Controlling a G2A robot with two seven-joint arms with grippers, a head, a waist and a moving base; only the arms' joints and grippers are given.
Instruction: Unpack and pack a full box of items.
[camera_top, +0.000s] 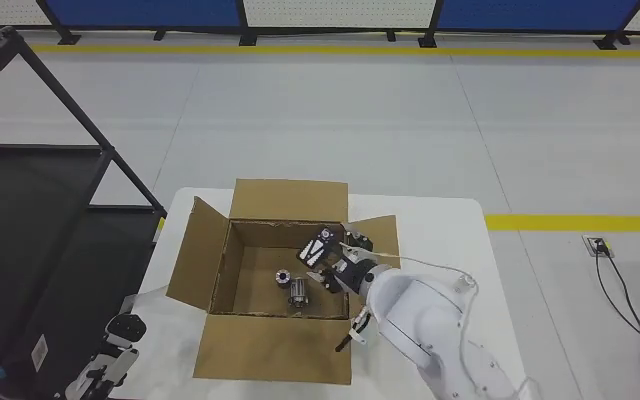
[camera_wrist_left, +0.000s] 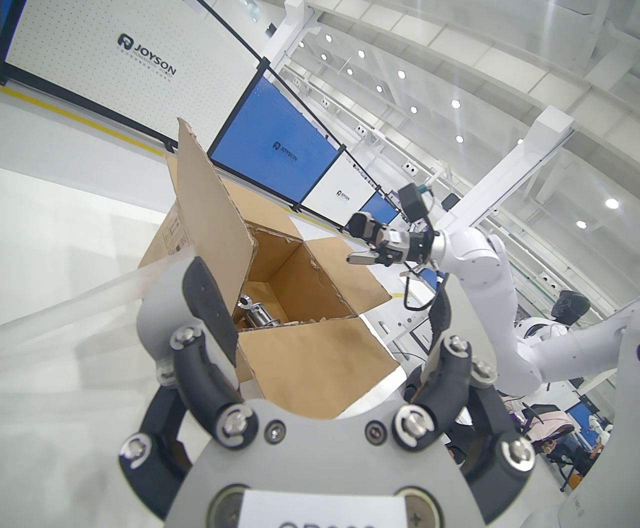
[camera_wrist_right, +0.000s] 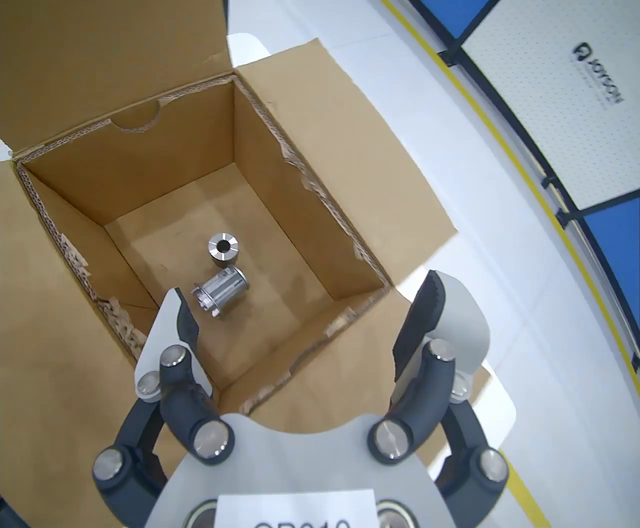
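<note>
Right hand (camera_wrist_right: 302, 320) open wide, nothing between its black-padded fingers (camera_wrist_right: 182, 322), touching nothing. It hangs above the right-hand rim of the open brown cardboard box (camera_wrist_right: 280, 200), tilted down into it. Left hand (camera_wrist_left: 325, 320) also spread open and empty, low beside the counter's left front corner, well apart from the box, facing its side. Inside the box, on the bare floor: a short silver metal cylinder with a centre hole (camera_wrist_right: 223, 248) standing upright, and just beside it, not clearly touching, a longer silver metal sleeve with a flange (camera_wrist_right: 221, 291) lying on its side. All four box flaps are folded outward; edges torn and ragged along the rim. The box sits on a white counter with rounded corners (camera_top: 440, 215), taking up most of its left half. Around it is pale grey floor (camera_top: 400, 110) with a yellow line (camera_top: 300, 48), blue and white pegboard panels (camera_top: 140, 12) at the far wall, and a black metal frame (camera_top: 50, 200) left of the counter.
</note>
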